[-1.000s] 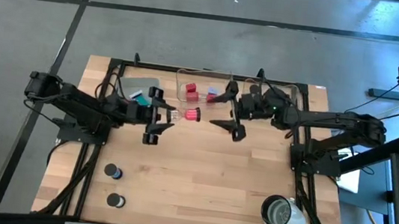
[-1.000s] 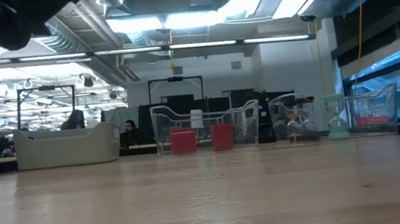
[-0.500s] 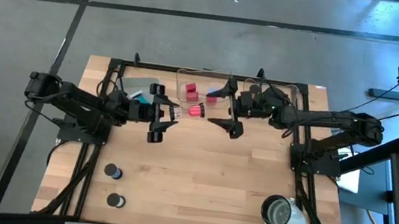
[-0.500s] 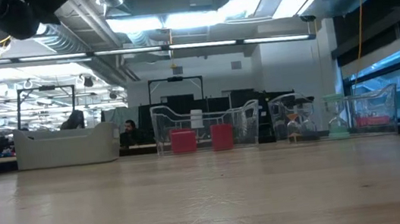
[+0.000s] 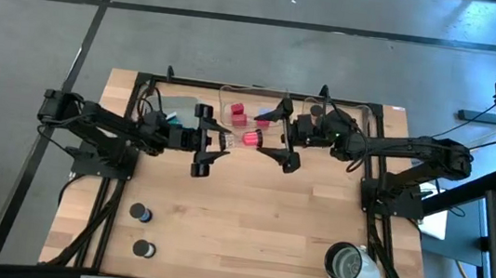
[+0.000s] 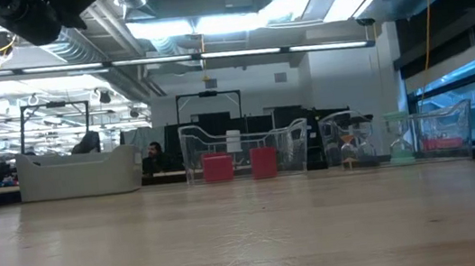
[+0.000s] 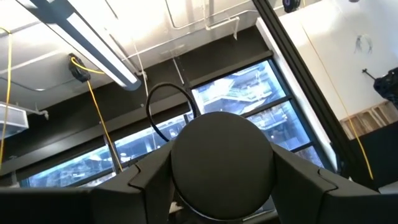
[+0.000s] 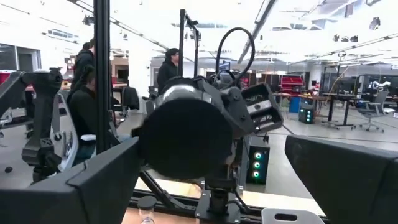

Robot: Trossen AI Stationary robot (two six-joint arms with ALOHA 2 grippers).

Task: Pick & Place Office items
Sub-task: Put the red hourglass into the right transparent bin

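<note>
My left gripper (image 5: 220, 141) hovers over the table's far middle, shut on a red round piece (image 5: 249, 139) that points at the right gripper. In the left wrist view that piece (image 7: 222, 163) shows as a dark round face between my fingers. My right gripper (image 5: 272, 140) faces it from the table's right, open, its fingers standing on either side of the red end without touching. The right wrist view shows the piece's dark round end (image 8: 186, 138) ahead of them. Two black round caps (image 5: 139, 211) (image 5: 144, 249) stand on the near-left wood. Red blocks (image 5: 237, 112) lie in a clear tray. My left gripper pinches the red round piece between its two fingers (image 7: 146, 180) by its left part (image 5: 229, 141). The fingers come tilted upward from the table's left. The piece is lifted clear of the table, with its red end (image 5: 251, 139) sticking out toward the right gripper.
A grey tray (image 5: 166, 104) with teal pieces and two clear trays (image 5: 226, 99) (image 5: 362, 110) line the far edge. A silvery-white round container (image 5: 350, 268) stands near the right corner. Bare wood lies at the middle (image 5: 249, 214). In the low view the trays (image 6: 245, 155) stand far off.
My left gripper has carried the red piece a little toward the table's right and far edge, closer to the right gripper. My right gripper has barely moved and opened wider.
</note>
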